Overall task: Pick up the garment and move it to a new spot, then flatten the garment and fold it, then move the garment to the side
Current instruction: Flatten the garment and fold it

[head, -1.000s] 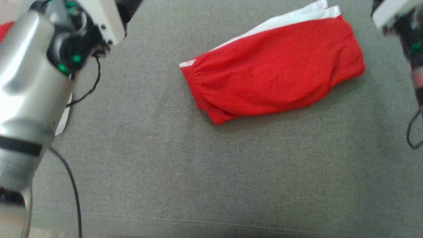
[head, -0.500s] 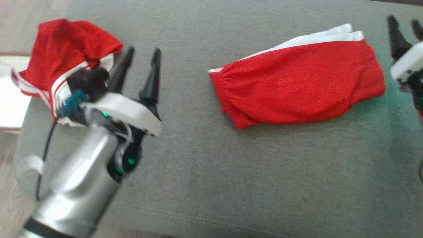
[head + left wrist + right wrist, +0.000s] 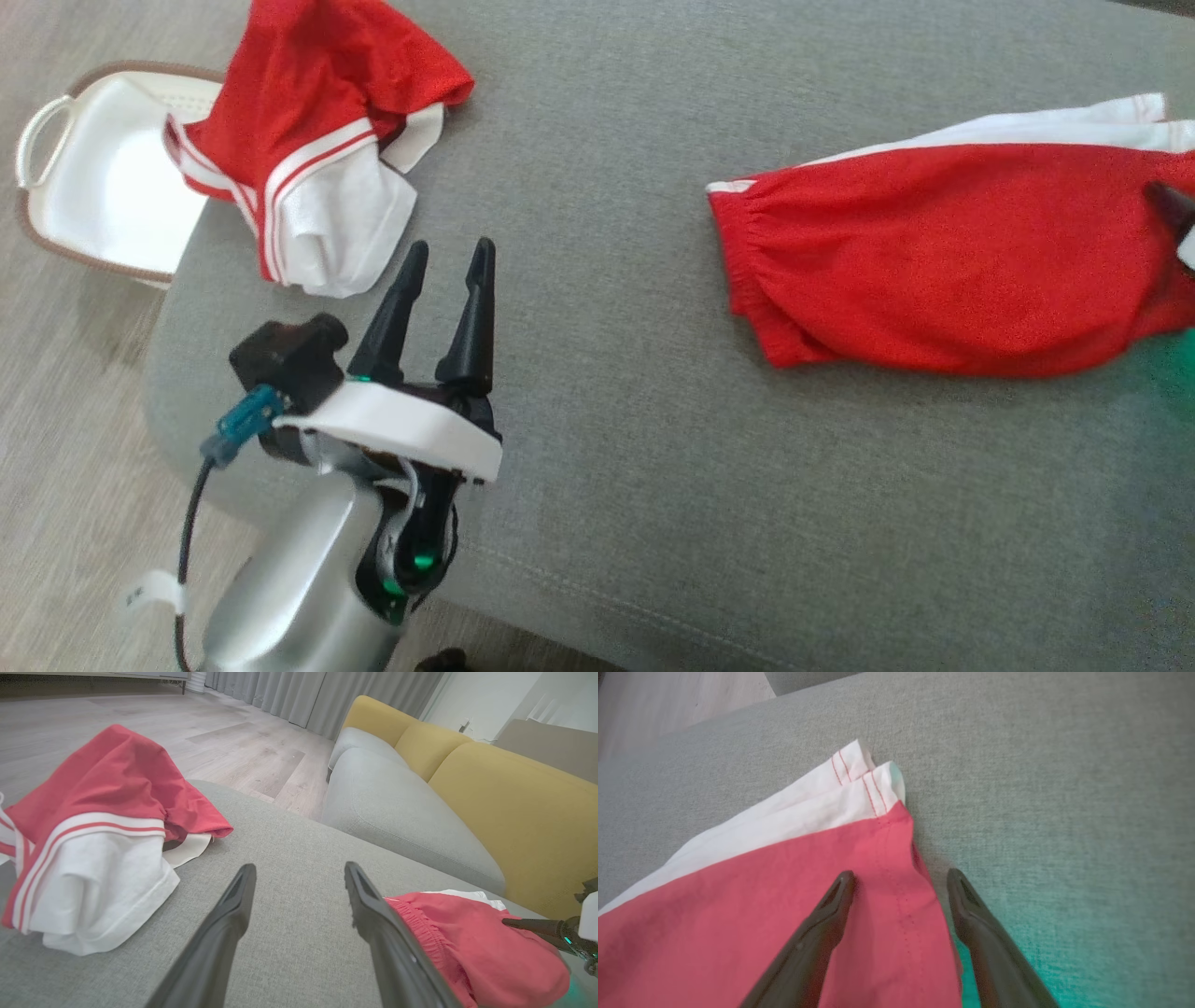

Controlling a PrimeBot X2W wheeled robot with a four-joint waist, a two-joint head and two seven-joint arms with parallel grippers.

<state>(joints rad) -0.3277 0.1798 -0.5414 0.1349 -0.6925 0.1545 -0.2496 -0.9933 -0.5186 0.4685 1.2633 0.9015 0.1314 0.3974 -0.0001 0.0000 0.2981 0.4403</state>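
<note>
A crumpled red and white garment (image 3: 308,168) (image 3: 93,858) lies at the far left corner of the grey cushion (image 3: 597,448). My left gripper (image 3: 448,252) (image 3: 299,872) is open and holds nothing, a short way in front of it with its fingers pointing past the garment's right side. A folded pair of red shorts with white trim (image 3: 943,261) (image 3: 472,947) (image 3: 784,914) lies flat at the right. My right gripper (image 3: 901,882) is open over the shorts' hem edge, one finger above the red cloth and one above the cushion. One of its fingertips (image 3: 1172,205) shows at the right edge.
A white basket with a brown rim (image 3: 93,187) stands on the wood floor beyond the cushion's left corner. A yellow sofa with grey seats (image 3: 467,788) stands behind. The cushion's front edge (image 3: 607,597) runs close by my left arm.
The camera has swung left, bringing the crumpled garment and the basket into the picture. My left arm has moved, so its open gripper now points past that garment's right side. The folded shorts lie as before.
</note>
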